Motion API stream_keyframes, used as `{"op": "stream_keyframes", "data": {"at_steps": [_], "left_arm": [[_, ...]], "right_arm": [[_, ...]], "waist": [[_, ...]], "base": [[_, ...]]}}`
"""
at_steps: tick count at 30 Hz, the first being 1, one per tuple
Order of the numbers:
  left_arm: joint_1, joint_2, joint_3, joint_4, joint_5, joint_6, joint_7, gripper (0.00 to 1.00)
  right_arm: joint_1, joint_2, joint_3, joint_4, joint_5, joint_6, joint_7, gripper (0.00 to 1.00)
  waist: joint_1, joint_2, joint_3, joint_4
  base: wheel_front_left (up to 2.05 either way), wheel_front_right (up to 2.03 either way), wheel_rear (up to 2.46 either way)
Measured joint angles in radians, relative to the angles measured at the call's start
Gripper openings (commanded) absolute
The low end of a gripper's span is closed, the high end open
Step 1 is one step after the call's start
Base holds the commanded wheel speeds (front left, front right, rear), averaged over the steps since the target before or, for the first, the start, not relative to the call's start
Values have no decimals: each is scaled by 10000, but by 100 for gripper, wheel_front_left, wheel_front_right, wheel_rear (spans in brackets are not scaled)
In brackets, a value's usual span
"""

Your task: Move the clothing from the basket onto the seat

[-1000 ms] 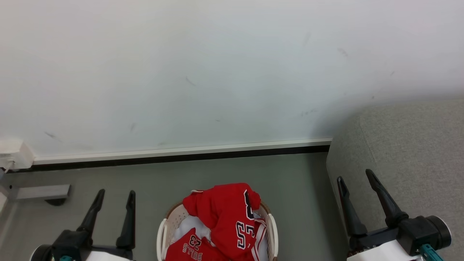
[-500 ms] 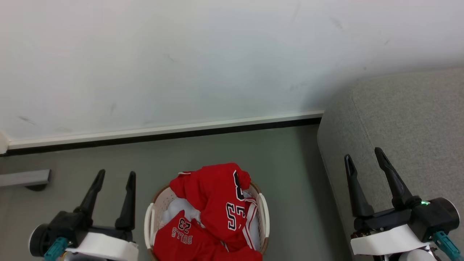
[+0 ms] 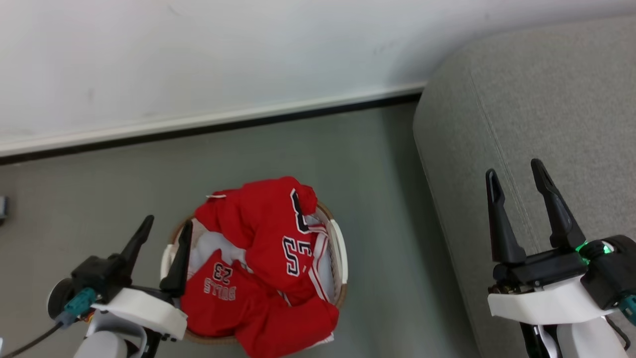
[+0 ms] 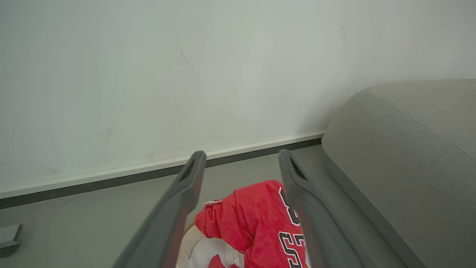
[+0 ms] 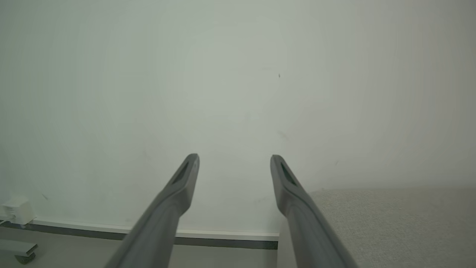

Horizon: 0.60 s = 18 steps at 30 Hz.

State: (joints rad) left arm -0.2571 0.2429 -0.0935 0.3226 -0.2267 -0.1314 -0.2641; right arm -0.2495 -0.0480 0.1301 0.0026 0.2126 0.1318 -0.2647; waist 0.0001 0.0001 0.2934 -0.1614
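Down on the grey-green floor (image 3: 99, 199): oval white basket (image 3: 342, 248), sitting flat near the middle, clear of the skirting (image 3: 248, 115). Off to its right, across a strip of bare floor, big grey seat (image 3: 521, 99), backed against the wall. Far left, small grey block (image 4: 9, 238) near the skirting.

Lower centre: clothing (image 3: 248, 233) red cloth, finely textured, faint sheen; basket (image 3: 342, 248) white plastic, smooth. Right: sofa (image 3: 521, 99) grey woven fabric, matt, coarse. Left: floor (image 3: 99, 189) grey, smooth, matt. Top: wall (image 3: 198, 49) white, matt, scuffed.
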Motion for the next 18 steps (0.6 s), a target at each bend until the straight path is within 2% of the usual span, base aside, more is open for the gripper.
{"op": "stream_keyframes", "data": {"at_steps": [10, 18], "left_arm": [[-1710, 1317, -2512, 2801, -1774, 0, 52, 100], [-3034, 2163, -4684, 4535, -2917, 0, 999, 100]], "right_arm": [[-419, -8, 82, -631, 362, 0, 0, 100], [-614, -10, 240, -1103, 823, 0, -2, 100]], "waist": [[1, 0, 1403, -730], [0, -1, 2395, -1507]], "base": [[0, 0, 0], [0, 0, 0]]}}
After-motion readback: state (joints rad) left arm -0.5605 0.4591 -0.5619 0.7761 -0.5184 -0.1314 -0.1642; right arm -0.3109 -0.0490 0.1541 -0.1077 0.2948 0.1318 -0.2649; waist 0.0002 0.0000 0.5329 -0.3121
